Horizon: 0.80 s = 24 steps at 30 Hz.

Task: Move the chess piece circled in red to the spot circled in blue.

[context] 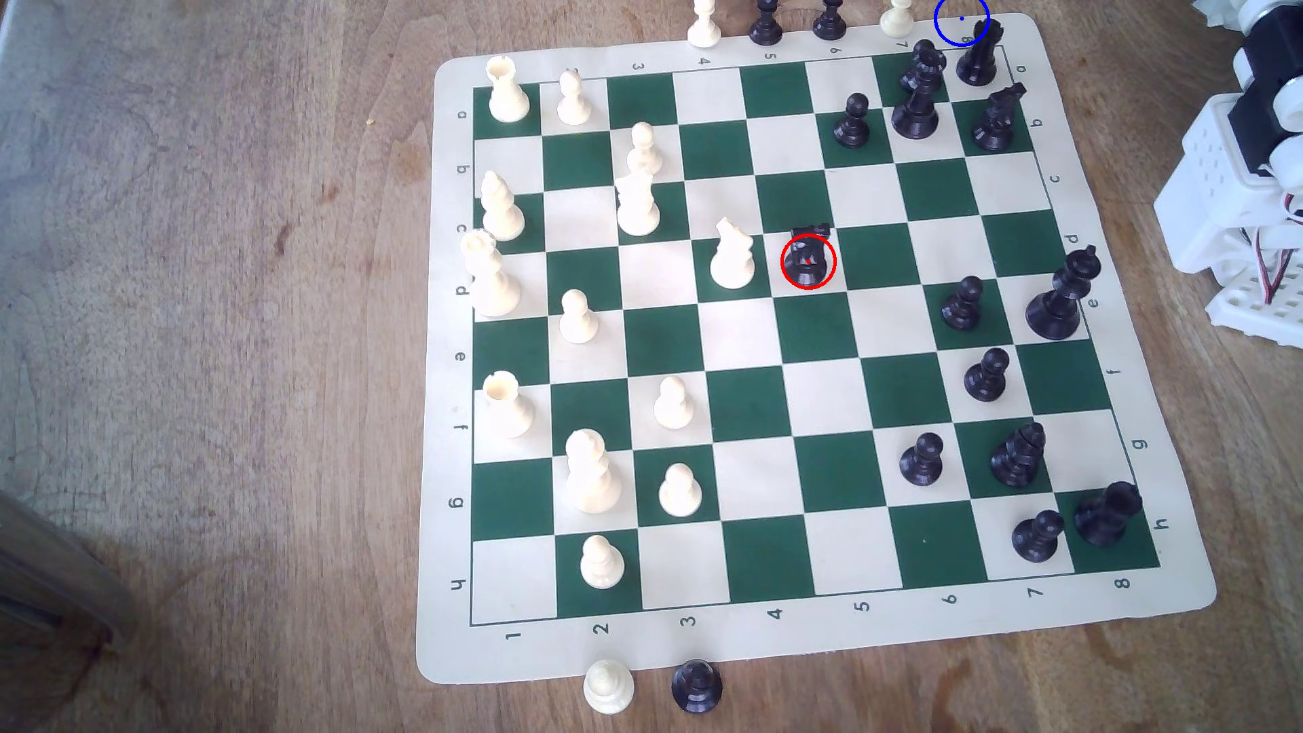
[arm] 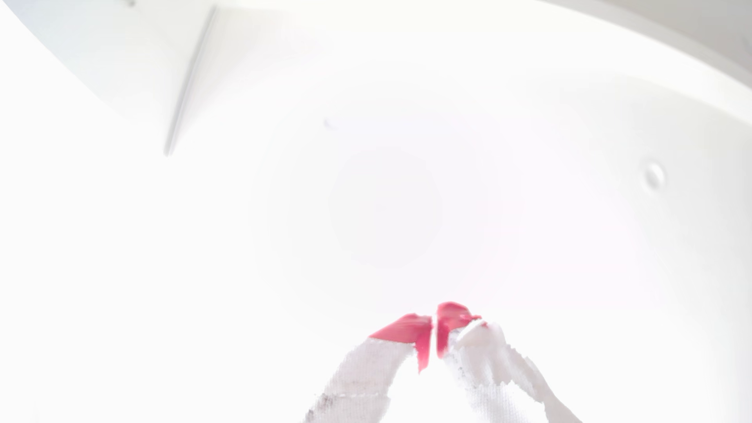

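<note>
Brown wood tabletop (context: 211, 317) carries everything; wrist view is blown out white, w/ nothing of the board in it.

Largest item: cream-and-green chess mat (context: 1100, 634), set at a slight angle, white pieces on the exterior view's left half, black on its right. Arm (context: 1248, 183), white printed body w/ black motors, sits folded at the exterior view's right edge, off the mat and well apart from the target piece.

Gripper (arm: 433, 331): in the wrist view, two white fingers w/ red-tipped ends meet tip to tip, nothing between them, so clenched on air.

Chess piece circled in red (context: 809, 257): short black piece w/ blocky top, upright mid-board on a cream square, just beside a white knight (context: 731, 255) on the exterior view's left. Nothing touches it.

Spot circled in blue (context: 962, 20): far corner on the exterior view's right, straddling mat edge and bare wood, w/ a black piece (context: 978, 56) standing just near of it and overlapping the ring. A few captured pieces line the far edge beside it.

Progress, as I judge: nothing done yet. Piece is on its square and not gripped. All left: open, reach over, grasp, lift clear of neighbours, carry to the far right corner, set down w/o knocking that corner black piece.
</note>
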Motion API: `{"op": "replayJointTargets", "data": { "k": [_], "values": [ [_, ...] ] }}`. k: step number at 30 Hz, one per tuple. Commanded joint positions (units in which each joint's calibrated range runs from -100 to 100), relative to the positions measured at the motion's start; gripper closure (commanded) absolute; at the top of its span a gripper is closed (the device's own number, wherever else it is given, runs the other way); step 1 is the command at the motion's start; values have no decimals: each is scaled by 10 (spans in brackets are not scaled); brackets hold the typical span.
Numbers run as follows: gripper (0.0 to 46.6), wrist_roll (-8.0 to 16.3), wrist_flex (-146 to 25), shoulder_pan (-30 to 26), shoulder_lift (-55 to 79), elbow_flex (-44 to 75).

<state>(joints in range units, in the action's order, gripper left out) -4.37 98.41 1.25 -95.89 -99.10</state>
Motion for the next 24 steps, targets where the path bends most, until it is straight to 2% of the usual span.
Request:
{"op": "replayJointTargets", "data": {
  "k": [1,18,20,22,24],
  "values": [
    [464,-3,13,-4,1,-8],
    [464,-3,13,-4,1,-8],
    [444,-2,10,-4,1,-8],
    [464,1,-18,-5,1,-8],
    [464,5,-58,-11,1,-8]
  ]
}}
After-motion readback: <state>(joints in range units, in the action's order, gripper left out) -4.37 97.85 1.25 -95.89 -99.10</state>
